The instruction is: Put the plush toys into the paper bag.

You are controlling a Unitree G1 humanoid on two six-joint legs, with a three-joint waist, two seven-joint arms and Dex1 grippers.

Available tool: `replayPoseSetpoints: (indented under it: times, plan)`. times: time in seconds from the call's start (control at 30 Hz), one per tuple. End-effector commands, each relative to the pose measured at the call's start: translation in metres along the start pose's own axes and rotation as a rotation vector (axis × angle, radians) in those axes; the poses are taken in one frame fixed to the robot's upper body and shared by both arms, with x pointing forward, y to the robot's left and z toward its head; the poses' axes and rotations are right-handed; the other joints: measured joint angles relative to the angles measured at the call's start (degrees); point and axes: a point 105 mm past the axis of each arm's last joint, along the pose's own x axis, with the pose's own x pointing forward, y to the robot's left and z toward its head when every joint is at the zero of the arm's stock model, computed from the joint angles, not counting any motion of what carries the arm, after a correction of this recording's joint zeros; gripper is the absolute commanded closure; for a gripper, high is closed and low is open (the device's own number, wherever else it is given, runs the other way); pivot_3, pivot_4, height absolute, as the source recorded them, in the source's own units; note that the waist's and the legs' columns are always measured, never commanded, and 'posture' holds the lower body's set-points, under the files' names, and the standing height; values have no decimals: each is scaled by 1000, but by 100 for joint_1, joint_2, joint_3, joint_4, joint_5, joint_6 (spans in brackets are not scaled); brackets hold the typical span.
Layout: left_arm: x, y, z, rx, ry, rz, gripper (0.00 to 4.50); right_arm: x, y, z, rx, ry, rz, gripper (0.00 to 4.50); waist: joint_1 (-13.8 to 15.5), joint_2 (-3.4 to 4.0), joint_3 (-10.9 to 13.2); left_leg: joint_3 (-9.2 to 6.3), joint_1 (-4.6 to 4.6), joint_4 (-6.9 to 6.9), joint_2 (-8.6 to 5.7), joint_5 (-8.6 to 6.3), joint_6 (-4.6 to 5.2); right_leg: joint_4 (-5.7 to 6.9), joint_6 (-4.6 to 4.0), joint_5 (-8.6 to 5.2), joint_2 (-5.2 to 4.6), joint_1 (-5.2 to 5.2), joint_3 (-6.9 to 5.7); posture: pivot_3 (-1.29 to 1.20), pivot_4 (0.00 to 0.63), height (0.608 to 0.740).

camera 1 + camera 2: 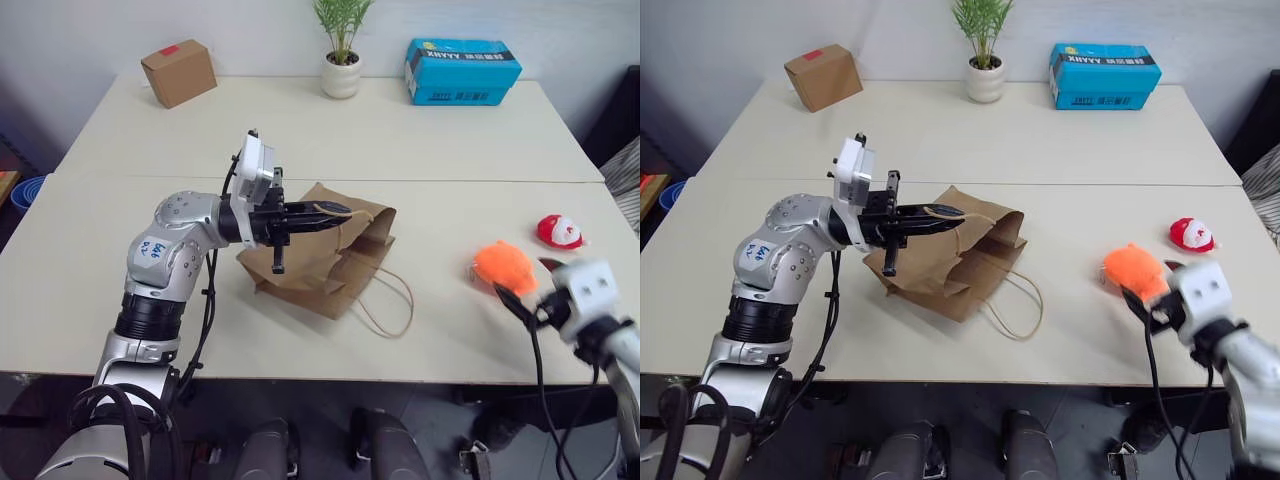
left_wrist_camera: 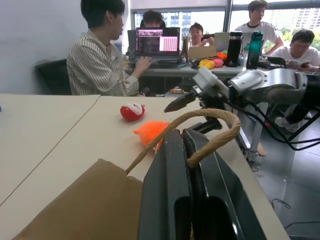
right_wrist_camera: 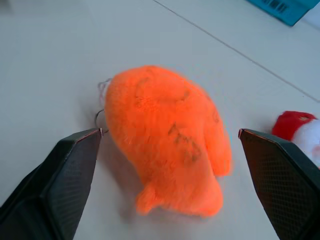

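On the pale desk [image 1: 420,140], the brown kraft paper bag [image 1: 330,265] is held up by one rope handle [image 2: 210,120] in the left gripper [image 1: 335,212]; the right gripper [image 3: 170,150], spread wide, frames the bright orange rounded plush toy [image 3: 170,155], which is judged next to be grasped

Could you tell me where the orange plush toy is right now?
The orange plush toy lies on the table's right side, between the paper bag and the red-and-white toy, just ahead of the open right gripper.

Two head cameras look down across the counter [image 1: 420,140]. The left wrist camera sights along its pincer [image 2: 192,150] toward the orange toy [image 2: 150,132]; the right wrist camera sits close above it.
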Motion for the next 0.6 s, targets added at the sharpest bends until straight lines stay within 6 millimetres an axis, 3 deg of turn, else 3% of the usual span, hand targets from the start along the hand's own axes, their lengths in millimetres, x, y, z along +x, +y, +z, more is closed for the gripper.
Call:
replayPoseSetpoints:
  times: [0.03, 0.13, 0.23, 0.33, 0.43, 0.5, 0.6]
  plan:
    - [0, -1, 11, 49, -3, 0, 4500, 14, -1, -14, 54, 65, 64, 1258, 49, -1, 0, -5, -1, 0, 5, 0, -1, 2, 0, 0, 6, 3, -7, 0, 150, 740]
    - [-1, 0, 11, 50, 1, 6, 4500, 25, -5, -11, 29, 52, 105, 2321, 46, -1, 0, 6, -3, 1, -2, 0, 5, 8, 8, 4, 13, 4, -7, 0, 150, 740]
    - [-1, 0, 12, 55, 4, 8, 4500, 22, -4, -3, 10, 35, 182, 3300, 51, -2, 0, 7, -2, 2, -8, 1, 14, 3, 17, 9, 11, 10, -7, 0, 150, 740]
    - [-2, 2, 13, 58, 3, 11, 4500, 11, 21, 39, 26, -147, 374, 4161, 46, -1, 0, 6, -2, 2, -7, 1, 15, 3, 19, 11, 6, 11, -7, 0, 150, 740]
    - [-3, 3, 14, 58, 1, 12, 4500, -6, 65, 84, 53, -300, 608, 4372, 24, 6, 5, 4, -4, 0, -1, 2, 10, 3, 19, 11, 6, 7, -6, 0, 150, 740]
    - [-1, 2, 14, 54, -3, 6, 4500, -12, 95, 97, 79, -303, 724, 4372, -8, 5, 4, 5, -3, 0, 3, 1, 8, 4, 19, 11, 4, 7, -4, 0, 150, 740]
    - [2, 0, 14, 45, -10, -12, 4500, -4, 128, 107, 86, -296, 766, 4372, -8, -1, 2, 0, -2, 1, 7, -1, 3, 1, 18, 11, 3, 11, -8, 0, 150, 740]
